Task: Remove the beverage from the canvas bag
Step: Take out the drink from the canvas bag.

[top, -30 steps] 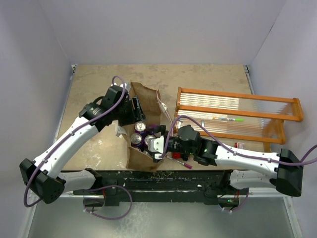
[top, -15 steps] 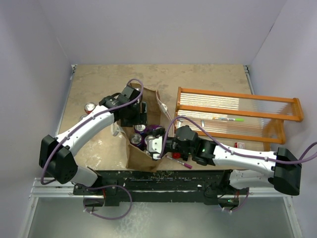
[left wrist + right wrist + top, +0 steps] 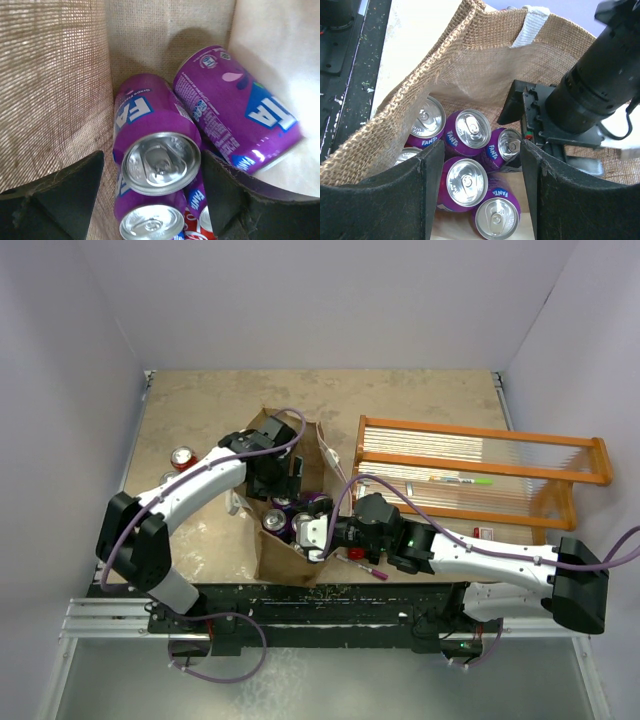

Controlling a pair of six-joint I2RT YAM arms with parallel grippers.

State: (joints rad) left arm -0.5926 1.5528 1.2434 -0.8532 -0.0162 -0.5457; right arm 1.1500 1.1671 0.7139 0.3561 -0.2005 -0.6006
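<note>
The tan canvas bag point(image 3: 285, 560) stands open mid-table, packed with several purple Fanta cans point(image 3: 277, 522). My left gripper point(image 3: 284, 483) is open and reaches down into the bag's mouth. In the left wrist view its jaws point(image 3: 152, 165) stand on either side of an upright purple can point(image 3: 160, 162), apart from it; another purple can point(image 3: 235, 110) lies tilted beside it, and a red can point(image 3: 192, 227) shows below. My right gripper point(image 3: 317, 532) is open at the bag's right rim; in the right wrist view it point(image 3: 482, 155) hovers above the can tops point(image 3: 465, 182).
A red can point(image 3: 183, 457) stands on the table at the left. An orange wooden rack point(image 3: 480, 475) fills the right side. A pink marker point(image 3: 370, 570) lies near the front edge. The bag's white handle point(image 3: 330, 453) hangs toward the rack.
My left gripper has moved further down into the bag. The red can at the left has come into view. The right arm has stayed still.
</note>
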